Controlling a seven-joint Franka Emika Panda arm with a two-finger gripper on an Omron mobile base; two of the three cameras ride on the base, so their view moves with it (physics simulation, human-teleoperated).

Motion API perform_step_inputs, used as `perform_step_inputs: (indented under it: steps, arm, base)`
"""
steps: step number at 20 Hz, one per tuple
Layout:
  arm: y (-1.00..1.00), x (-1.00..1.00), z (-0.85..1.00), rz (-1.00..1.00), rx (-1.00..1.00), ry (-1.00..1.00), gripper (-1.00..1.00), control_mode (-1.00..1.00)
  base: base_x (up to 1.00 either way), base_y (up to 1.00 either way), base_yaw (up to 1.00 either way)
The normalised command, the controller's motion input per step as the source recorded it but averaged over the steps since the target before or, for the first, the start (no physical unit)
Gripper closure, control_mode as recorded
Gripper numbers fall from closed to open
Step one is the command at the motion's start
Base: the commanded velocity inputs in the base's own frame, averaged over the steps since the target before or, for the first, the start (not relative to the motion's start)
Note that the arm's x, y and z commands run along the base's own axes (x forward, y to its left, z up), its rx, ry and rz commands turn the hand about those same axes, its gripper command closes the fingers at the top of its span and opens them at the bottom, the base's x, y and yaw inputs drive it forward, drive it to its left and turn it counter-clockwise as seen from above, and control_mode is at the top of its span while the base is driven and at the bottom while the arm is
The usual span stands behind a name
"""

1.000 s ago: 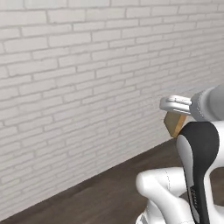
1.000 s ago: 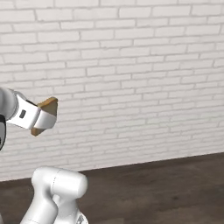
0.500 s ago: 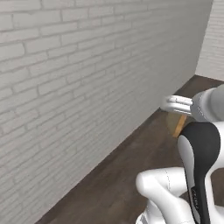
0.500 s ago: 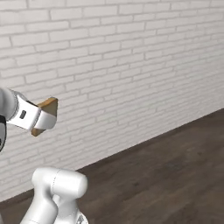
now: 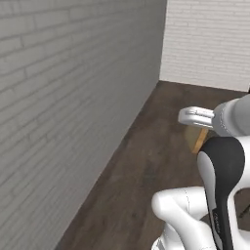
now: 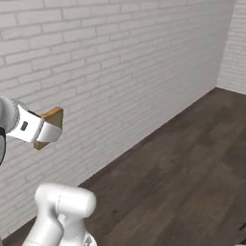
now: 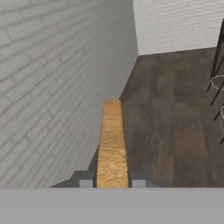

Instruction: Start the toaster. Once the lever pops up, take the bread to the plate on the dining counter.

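Gripper (image 7: 112,183) was pinched on the bread (image 7: 111,144), one finger tip on each side of the slice, crust edge facing the hand camera and sticking out forward. In the right base view the bread (image 6: 52,120) poked past the gripper (image 6: 45,129), held clear of the brick wall (image 6: 120,72). Slice (image 5: 197,139) was partly hidden behind the hand in the left base view.

Beyond it, dark wood floor (image 7: 175,113) ran to a far white brick wall (image 7: 179,24). Thin dark legs (image 7: 216,65) at the right edge, possibly stools, too cut off to be sure.

Judged step: carrying to the plate. Best to hold the grip firm, keep the slice level, steer off the wall, and turn toward those legs.
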Motion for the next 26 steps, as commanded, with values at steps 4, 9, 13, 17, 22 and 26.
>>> perform_step_inputs:
  steps: [4,9,13,17,22,26]
  arm:
    - [0.00,0.00,0.00,0.00,0.00,0.00,1.00,1.00]
    - [0.00,0.00,0.00,0.00,0.00,0.00,1.00,1.00]
    - [0.00,0.00,0.00,0.00,0.00,0.00,1.00,1.00]
    - [0.00,0.00,0.00,0.00,0.00,0.00,1.00,1.00]
    - [0.00,0.00,0.00,0.00,0.00,0.00,1.00,1.00]
    - [0.00,0.00,0.00,0.00,0.00,0.00,1.00,1.00]
  base:
    - [0.83,0.07,-0.51]
    - [0.74,0.12,-0.51]
    - [0.71,0.13,-0.52]
    - [0.65,0.12,-0.51]
    - [0.60,0.12,-0.53]
    - [0.53,0.09,-0.59]
